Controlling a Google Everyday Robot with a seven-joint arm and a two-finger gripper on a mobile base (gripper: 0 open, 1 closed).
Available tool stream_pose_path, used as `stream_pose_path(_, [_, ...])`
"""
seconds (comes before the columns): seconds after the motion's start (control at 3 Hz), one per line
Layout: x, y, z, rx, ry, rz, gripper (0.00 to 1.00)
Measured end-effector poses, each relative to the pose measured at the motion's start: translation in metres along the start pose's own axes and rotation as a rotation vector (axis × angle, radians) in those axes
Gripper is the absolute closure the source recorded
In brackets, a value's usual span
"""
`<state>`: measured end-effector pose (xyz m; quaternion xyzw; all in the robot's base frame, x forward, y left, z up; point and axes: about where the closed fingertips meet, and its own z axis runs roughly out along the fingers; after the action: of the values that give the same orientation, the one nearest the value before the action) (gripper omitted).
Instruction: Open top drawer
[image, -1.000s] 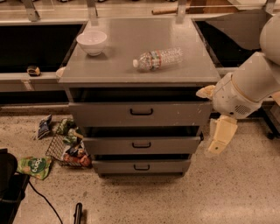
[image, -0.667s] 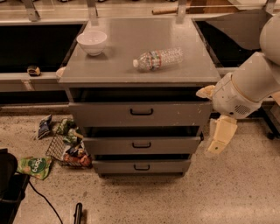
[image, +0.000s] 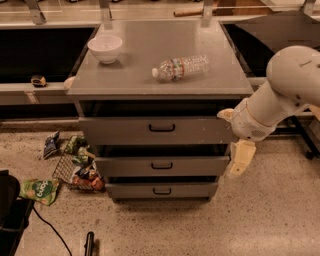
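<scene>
Camera view: snack bags (image: 41, 190) and a wire basket (image: 69, 169) lie on the floor by the desk's (image: 150, 86) lower left corner. A bowl (image: 105, 48) sits near the top's back left corner. A bottle (image: 180, 67) lies on its side toward the right edge. The top drawer (image: 120, 131) sits just under the front edge, with a dark gap above its front. The gripper (image: 239, 156) hangs at the right front corner, beside that drawer's right end. It is spread open.

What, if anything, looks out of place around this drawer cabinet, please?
A plastic water bottle lies on its side atop the gray cabinet. Snack packets and a wire basket lie strewn on the floor to its left. The gripper hangs at the cabinet's right side.
</scene>
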<state>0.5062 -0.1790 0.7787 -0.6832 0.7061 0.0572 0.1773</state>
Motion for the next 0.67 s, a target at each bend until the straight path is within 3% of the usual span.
stream_pose_path(0.67, [0.029, -0.058, 0.071, -0.009, 0.056, -0.081, 0.00])
